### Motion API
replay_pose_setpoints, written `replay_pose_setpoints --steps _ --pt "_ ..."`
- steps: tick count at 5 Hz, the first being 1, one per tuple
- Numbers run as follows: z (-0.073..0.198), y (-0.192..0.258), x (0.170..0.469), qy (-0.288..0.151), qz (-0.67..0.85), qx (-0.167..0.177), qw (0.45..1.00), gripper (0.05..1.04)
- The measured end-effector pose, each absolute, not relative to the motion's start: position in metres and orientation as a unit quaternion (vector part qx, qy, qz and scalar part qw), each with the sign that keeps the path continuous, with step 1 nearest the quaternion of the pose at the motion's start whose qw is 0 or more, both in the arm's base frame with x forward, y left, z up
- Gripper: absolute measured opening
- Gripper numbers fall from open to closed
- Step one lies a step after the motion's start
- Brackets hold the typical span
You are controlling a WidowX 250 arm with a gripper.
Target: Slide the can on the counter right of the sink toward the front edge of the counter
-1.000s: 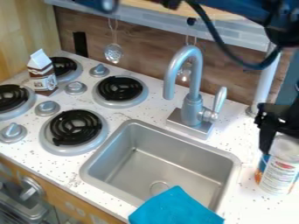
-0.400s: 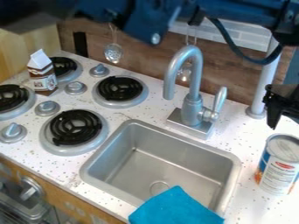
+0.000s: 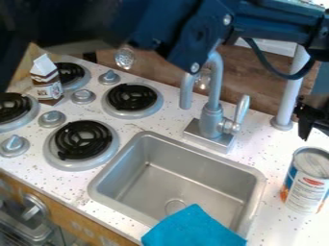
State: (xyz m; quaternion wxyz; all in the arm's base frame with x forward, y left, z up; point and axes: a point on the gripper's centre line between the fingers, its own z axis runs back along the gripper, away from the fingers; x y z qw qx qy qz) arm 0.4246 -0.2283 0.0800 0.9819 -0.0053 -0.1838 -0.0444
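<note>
Camera view: 4 burners (image 3: pixel 83 140) and 1 empty pincer (image 3: pixel 310 126), opening unclear, above 1 can (image 3: pixel 307 181).

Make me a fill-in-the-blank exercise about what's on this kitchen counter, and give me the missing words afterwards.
A blue cloth drapes over the rim of the ____.
In the picture, the carton stands to the ____ of the faucet.
In the picture, the gripper hangs just above the ____.
The stove coils are colored ____.

Missing words, in order: sink; left; can; black.
</note>
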Motion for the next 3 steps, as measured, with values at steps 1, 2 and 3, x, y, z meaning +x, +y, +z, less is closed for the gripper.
replay_pose_setpoints --steps 1,2,3 --pt "0.077 -0.228 0.434 -0.192 -0.038 -0.003 0.981 0.999" --pt "0.067 -0.23 0.44 -0.195 -0.037 0.0 0.98 0.999" --pt "0.064 -0.231 0.446 -0.202 -0.038 0.004 0.979 0.999"
